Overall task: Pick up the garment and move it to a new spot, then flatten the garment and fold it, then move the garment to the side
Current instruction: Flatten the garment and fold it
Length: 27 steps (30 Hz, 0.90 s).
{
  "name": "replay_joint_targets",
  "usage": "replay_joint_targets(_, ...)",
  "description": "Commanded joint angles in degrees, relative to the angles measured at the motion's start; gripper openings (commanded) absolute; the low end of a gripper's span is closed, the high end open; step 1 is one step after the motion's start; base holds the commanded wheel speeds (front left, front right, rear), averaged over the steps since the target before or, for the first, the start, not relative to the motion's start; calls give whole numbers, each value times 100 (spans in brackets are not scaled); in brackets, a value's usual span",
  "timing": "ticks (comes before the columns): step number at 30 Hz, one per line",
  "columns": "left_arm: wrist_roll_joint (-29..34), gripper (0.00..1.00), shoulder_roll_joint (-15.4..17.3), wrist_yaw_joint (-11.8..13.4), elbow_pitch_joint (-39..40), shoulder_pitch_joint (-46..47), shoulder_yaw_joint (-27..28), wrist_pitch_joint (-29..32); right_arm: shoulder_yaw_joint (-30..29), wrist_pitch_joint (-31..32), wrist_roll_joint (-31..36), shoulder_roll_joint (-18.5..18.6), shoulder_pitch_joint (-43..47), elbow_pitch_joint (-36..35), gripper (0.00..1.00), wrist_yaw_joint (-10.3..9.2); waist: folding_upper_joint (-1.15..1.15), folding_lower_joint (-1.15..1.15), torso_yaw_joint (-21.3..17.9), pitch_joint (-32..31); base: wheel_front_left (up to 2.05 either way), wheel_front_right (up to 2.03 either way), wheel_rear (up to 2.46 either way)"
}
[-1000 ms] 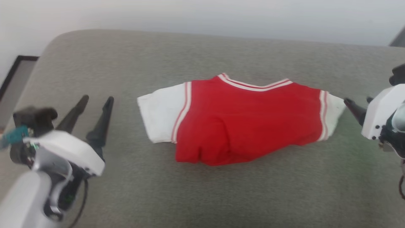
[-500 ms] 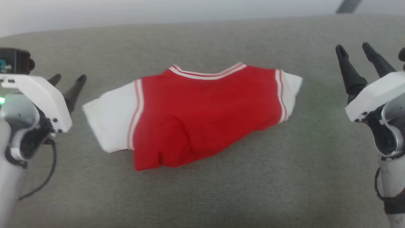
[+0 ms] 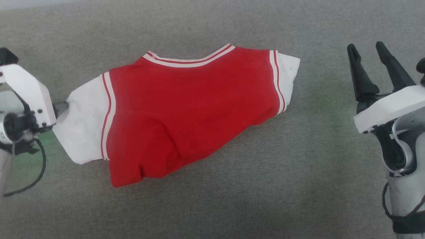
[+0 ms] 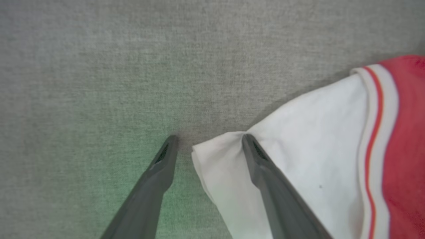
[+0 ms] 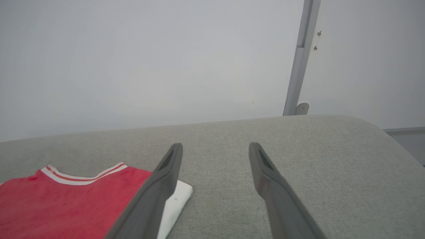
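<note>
Currently: garment point(image 3: 186, 109) lies on the grey fabric-covered counter point(image 3: 298, 182), roughly mid-surface. Plain red side is up and the striped neckline faces the far edge. The lower edge runs slanted, with a rumpled bulge near its low corner.

Left end effector point(image 4: 209, 137): jaws spread wide, tips down at the outer corner of the white sleeve point(image 3: 83, 129) on my left. From the left wrist view, one finger point(image 4: 265, 172) lies over the sleeve fabric, which puckers at its tip. The other finger sits on bare counter just beside the sleeve corner. Nothing gripped.

Right end effector point(image 3: 366, 45): jaws wide too, holding nothing, well apart from the other white sleeve point(image 3: 287, 76). Right wrist view has that sleeve's corner just past one finger, and beyond the counter a pale wall point(image 5: 132, 66) with a grey pole point(image 5: 298, 66).
</note>
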<state>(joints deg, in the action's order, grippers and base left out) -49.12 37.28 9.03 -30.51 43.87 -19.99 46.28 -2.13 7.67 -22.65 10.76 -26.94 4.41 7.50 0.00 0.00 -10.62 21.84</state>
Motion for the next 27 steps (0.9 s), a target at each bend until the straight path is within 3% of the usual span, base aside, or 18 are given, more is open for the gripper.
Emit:
replay_joint_targets(1,-2,100,-70,142,-183,-14,-87,229,-27,62,-35,-1,55,2,100,-2,0,0,-12,56,0,0,0)
replay_joint_targets(7,-146,100,-131,439,-275,120,-95,732,-43,195,-40,-21,-25,-71,100,-2,0,0,35,107,0,0,0)
replay_joint_targets(16,-306,100,-88,859,340,168,-35,1332,-115,327,1,-17,13,-132,100,-2,0,0,152,110,0,0,0)
replay_joint_targets(24,-214,100,-242,1025,452,-22,-50,993,-91,533,-25,-9,8,-157,100,-2,0,0,229,177,0,0,0)
replay_joint_targets(25,-248,11,-311,951,393,-47,-98,987,-68,608,-36,-8,15,-143,100,-2,0,0,243,180,0,0,0)
replay_joint_targets(26,-244,0,-356,899,341,-40,-131,943,-71,677,-48,2,21,-122,100,-2,0,0,258,181,0,0,0)
replay_joint_targets(27,-240,0,-400,851,290,-17,-149,909,-64,785,-63,15,23,-78,100,-2,0,0,275,179,0,0,0)
